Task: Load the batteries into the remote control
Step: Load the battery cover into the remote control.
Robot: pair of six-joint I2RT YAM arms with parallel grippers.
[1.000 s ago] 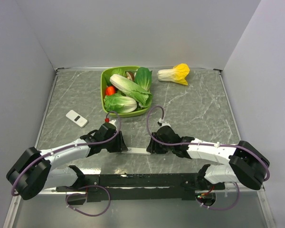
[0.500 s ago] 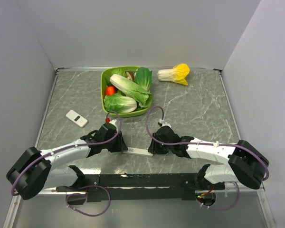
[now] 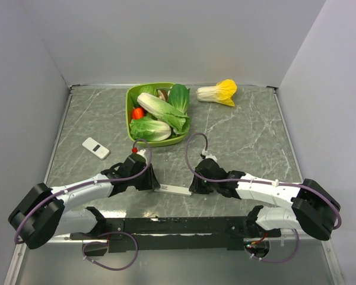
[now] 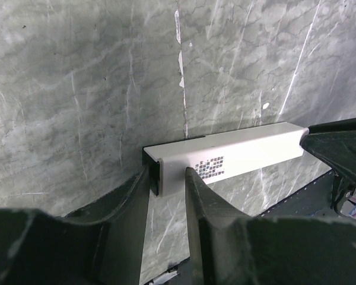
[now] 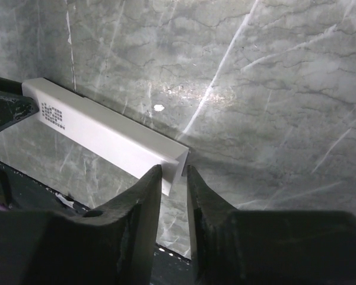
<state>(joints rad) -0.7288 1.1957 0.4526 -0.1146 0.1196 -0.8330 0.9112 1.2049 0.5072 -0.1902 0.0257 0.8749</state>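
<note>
A slim white bar is lying on the marble table between my two grippers. In the left wrist view the bar shows a printed code patch and a black left end. My left gripper (image 4: pixel 168 172) is shut on that black end. In the right wrist view the bar runs up to the left, and my right gripper (image 5: pixel 172 169) is shut on its right end, which fills the narrow gap between the fingertips. The batteries are out of view.
A green bowl (image 3: pixel 130 98) of leafy vegetables and a red piece stands at the back centre. A yellow-tipped cabbage (image 3: pixel 218 92) lies to its right. The remote control lies left of my left arm. Grey walls enclose the table.
My right gripper has narrowed onto the bar's right end and its arm has shifted slightly right. The left gripper closed a little further on the left end, then held still.
</note>
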